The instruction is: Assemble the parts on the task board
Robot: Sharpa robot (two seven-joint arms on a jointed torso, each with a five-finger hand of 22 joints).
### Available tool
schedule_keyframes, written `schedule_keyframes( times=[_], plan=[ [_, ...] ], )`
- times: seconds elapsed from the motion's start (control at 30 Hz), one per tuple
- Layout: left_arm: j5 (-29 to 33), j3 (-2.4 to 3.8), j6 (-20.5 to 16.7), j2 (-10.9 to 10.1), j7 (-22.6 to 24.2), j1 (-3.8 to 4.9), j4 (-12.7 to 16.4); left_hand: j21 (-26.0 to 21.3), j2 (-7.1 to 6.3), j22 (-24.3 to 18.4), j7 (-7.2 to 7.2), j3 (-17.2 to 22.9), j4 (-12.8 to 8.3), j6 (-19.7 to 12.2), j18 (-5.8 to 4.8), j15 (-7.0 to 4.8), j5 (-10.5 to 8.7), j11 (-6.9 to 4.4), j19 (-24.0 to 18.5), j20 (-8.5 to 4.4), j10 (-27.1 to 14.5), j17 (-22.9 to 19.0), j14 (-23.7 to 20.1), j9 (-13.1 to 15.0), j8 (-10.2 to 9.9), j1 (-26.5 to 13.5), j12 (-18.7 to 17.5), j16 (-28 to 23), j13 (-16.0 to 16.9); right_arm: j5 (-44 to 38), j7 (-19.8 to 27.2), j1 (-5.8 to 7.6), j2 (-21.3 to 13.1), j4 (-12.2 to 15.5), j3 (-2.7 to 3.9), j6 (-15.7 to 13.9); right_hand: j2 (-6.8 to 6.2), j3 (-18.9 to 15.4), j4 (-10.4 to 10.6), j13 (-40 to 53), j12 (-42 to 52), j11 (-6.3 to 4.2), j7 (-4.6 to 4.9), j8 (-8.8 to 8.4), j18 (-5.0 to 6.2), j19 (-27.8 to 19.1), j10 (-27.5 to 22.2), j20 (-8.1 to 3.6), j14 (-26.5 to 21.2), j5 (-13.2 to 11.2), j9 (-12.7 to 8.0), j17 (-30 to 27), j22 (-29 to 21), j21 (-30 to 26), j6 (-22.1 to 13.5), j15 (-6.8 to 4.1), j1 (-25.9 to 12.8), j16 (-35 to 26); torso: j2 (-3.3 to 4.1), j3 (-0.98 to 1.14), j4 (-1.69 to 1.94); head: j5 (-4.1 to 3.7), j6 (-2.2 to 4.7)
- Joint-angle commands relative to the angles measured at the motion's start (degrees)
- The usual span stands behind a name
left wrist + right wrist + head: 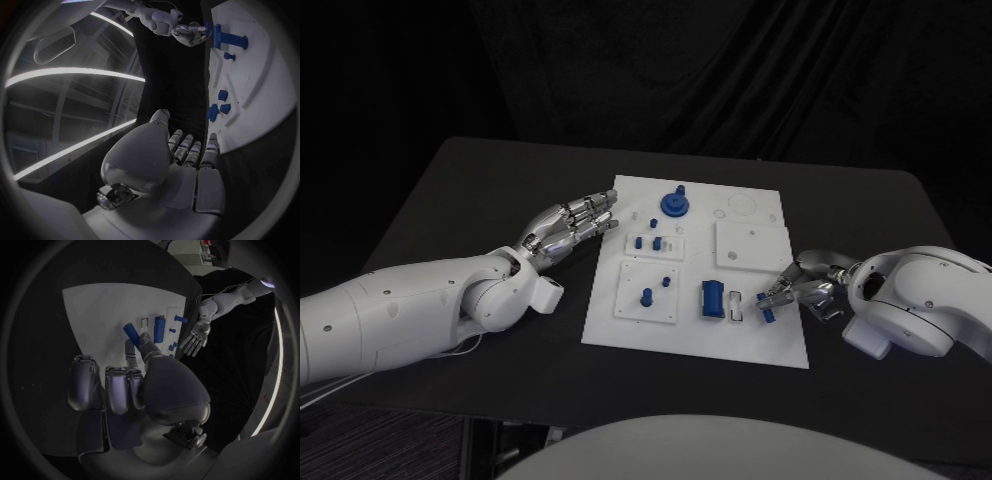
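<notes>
Black tabletop [473, 190] is carrying everything, with a dark curtain hanging behind it. At the board's near right edge, the right silver hand [798, 290] is pinching a small blue block-shaped part [766, 305] between thumb and fingertip, its other fingers curling in behind; the right wrist view is showing that same blue piece [131, 331] sticking out past the fingertips over the white plate. Just beside it, a longer blue rectangular part [713, 298] is standing in a slot on the white flat task board [769, 340]. Further in, a short blue peg [646, 296] is standing upright in the near left panel, with another small blue part [666, 282] near it. Toward the far edge, a blue round gear-like part [675, 205] is sitting on the board. Beside the board's left edge, the left silver hand [571, 227] is hovering with fingers apart, holding nothing.
</notes>
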Motion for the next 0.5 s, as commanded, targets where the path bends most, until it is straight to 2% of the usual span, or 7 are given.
schedule_keyframes(
  times=[0.03,0.5],
  plan=[
    [-0.05,0.04,0.78,0.15,2.32,-0.13,0.06,0.2,0.2,-0.02,-0.16,-0.07,-0.27,0.13,1.0,0.46,0.33,-0.13,0.13,0.01,0.38,0.07,-0.04,0.04,0.21,0.48,0.4,0.33,0.07,6.9,-1.35,0.11,0.54,-0.49,0.02,-2.74,-0.08,0.32,0.17,14.92,-0.24,-0.29,-0.02,-0.33,0.35,0.57,6.19,0.17,4.57,0.4,-0.17,7.09,11.01,0.03,0.39,-0.21,-0.94,-0.01,-0.03,0.02,-0.06,-0.02,0.0],
    [-0.05,0.04,0.8,0.25,2.27,-0.13,0.11,0.22,0.21,-0.04,-0.25,0.01,-0.4,0.1,0.98,0.54,0.34,0.04,0.14,0.04,0.51,0.08,-0.02,0.04,0.19,0.42,0.4,0.34,0.08,13.01,-4.31,0.09,3.96,-3.15,0.02,-4.62,-0.28,0.28,1.0,14.92,-0.24,-0.15,0.12,-0.44,0.46,0.33,6.19,0.3,4.43,0.39,-0.68,6.42,10.85,-0.5,0.58,-0.08,-3.84,-0.28,-0.16,0.0,-0.1,-0.07,0.0]
  ],
)
